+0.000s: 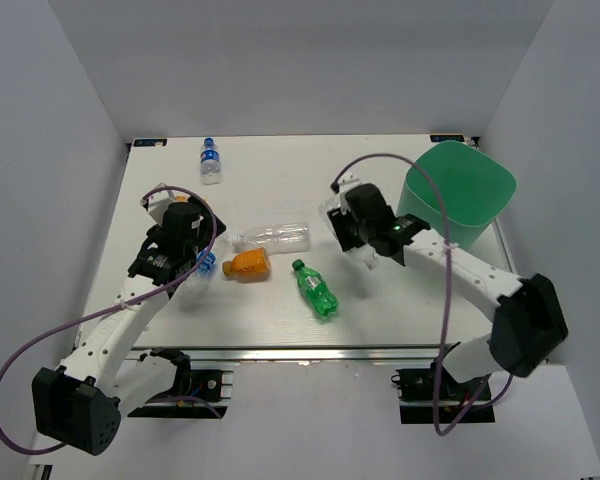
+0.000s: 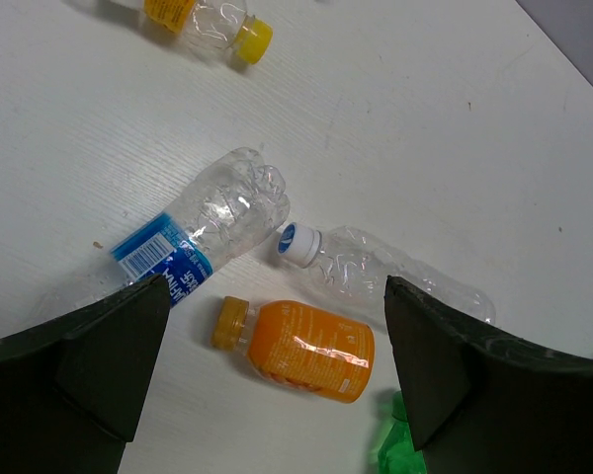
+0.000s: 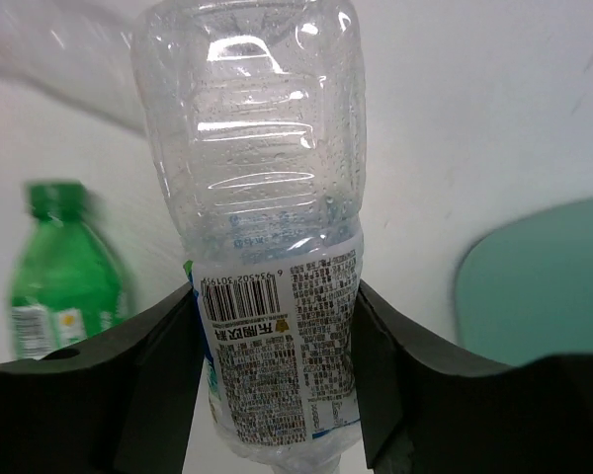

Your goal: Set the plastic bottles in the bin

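Note:
My right gripper (image 1: 352, 232) is shut on a clear bottle with a white printed label (image 3: 267, 296) and holds it off the table, left of the mint-green bin (image 1: 458, 195), whose rim also shows in the right wrist view (image 3: 539, 281). My left gripper (image 1: 198, 252) is open and empty, hovering over the table. Between its fingers (image 2: 79, 375) in the left wrist view lies the orange bottle (image 2: 301, 348). Beside it lie a blue-labelled clear bottle (image 2: 203, 232), a plain clear bottle (image 2: 376, 272) and the green bottle (image 1: 315, 288). A clear bottle with a yellow band (image 2: 203, 20) lies further off.
Another blue-labelled bottle (image 1: 211, 160) lies at the far left of the table. The orange bottle (image 1: 248, 263) and the plain clear bottle (image 1: 275, 238) lie mid-table between the arms. Grey walls close in three sides.

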